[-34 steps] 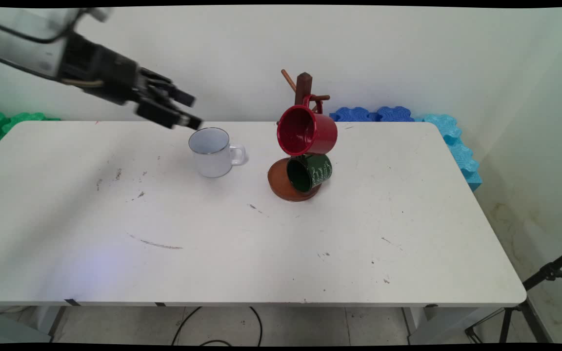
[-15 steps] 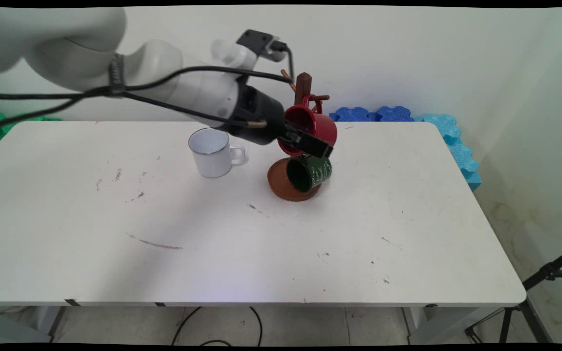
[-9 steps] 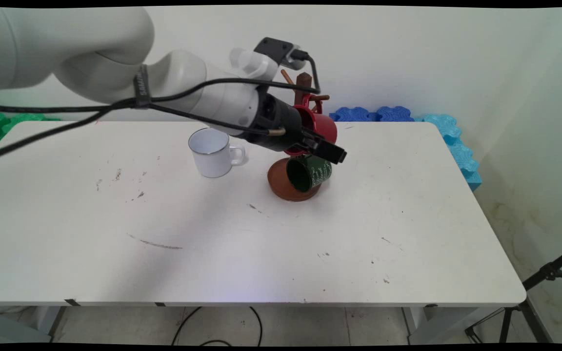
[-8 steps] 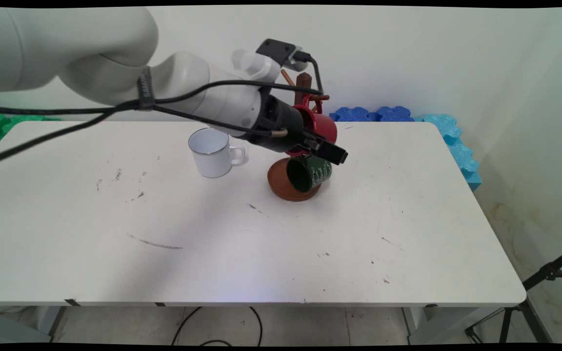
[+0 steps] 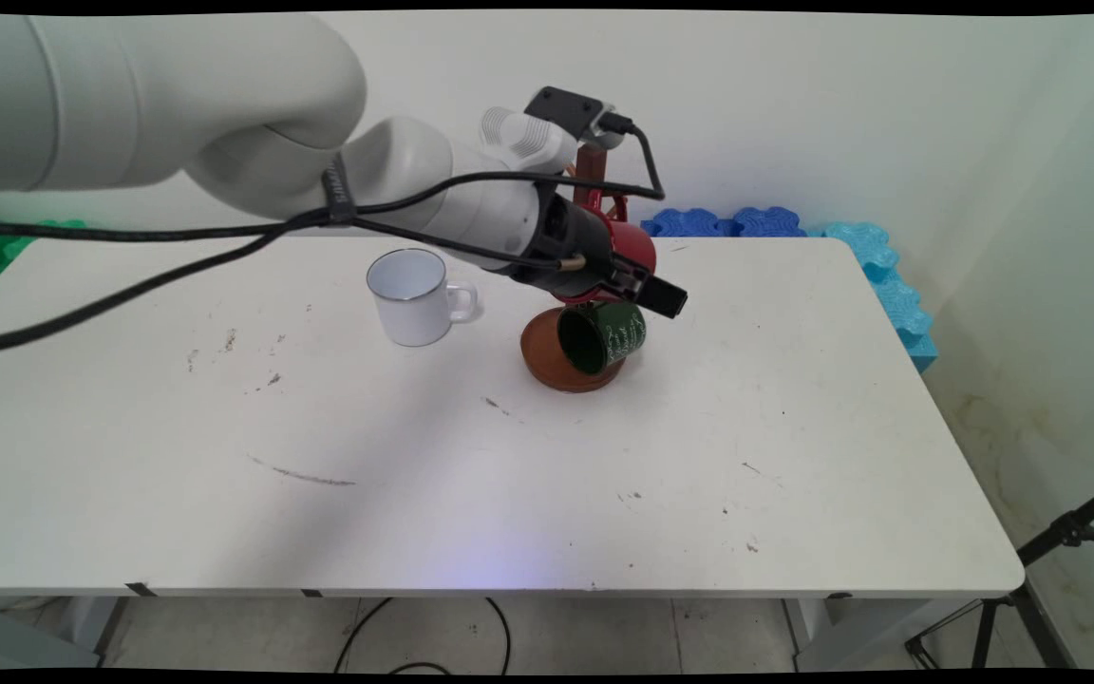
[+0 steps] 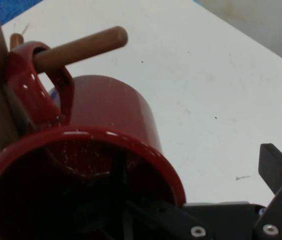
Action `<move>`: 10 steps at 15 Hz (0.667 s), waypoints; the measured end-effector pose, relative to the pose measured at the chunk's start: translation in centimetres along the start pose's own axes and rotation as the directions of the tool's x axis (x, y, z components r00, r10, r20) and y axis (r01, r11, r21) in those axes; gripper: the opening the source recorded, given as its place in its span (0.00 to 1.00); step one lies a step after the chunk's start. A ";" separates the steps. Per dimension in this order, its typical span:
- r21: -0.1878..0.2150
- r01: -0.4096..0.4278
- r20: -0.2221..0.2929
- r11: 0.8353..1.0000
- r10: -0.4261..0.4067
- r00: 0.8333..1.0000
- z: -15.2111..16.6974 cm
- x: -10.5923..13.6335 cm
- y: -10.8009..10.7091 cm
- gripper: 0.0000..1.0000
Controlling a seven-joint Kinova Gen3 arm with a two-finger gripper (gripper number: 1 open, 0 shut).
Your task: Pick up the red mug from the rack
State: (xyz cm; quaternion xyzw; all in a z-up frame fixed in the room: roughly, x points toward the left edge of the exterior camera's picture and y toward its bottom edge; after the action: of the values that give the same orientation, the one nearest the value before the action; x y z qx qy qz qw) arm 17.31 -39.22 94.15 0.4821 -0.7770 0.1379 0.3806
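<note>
A red mug (image 5: 639, 249) hangs by its handle on a wooden peg (image 6: 81, 47) of a brown mug tree (image 5: 591, 177). My gripper (image 5: 650, 283) stands open astride the mug's rim. One finger reaches into the mug's mouth and is dark and hard to make out. The other finger (image 6: 275, 167) lies outside the wall, with a strip of white table showing between it and the mug (image 6: 111, 110). A dark green mug (image 5: 604, 337) hangs just below, over the tree's round base (image 5: 545, 359).
A white enamel mug (image 5: 411, 296) stands upright to the left of the tree, its handle to the right. Blue foam tiles (image 5: 875, 261) line the white table's (image 5: 509, 494) far right edge. A tripod leg (image 5: 1065, 537) stands off its right side.
The arm swung from above the white mug over to the red mug. In the last half second the gripper slid slightly further right along the mug.
</note>
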 end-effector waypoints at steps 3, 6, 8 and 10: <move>0.008 -0.008 -0.004 1.000 0.008 1.000 0.8 0.1 -0.2 1.00; 0.009 -0.019 -0.007 1.000 0.020 1.000 1.2 0.1 -0.3 0.00; 0.009 -0.031 -0.009 0.999 0.031 0.999 1.2 0.1 -0.3 0.00; 0.006 -0.041 -0.012 0.999 0.041 0.999 1.1 0.1 -0.2 0.00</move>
State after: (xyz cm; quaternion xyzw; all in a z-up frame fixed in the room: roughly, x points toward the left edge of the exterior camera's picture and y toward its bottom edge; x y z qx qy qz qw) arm 16.94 -40.08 93.45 0.4663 -0.7841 0.1508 0.3808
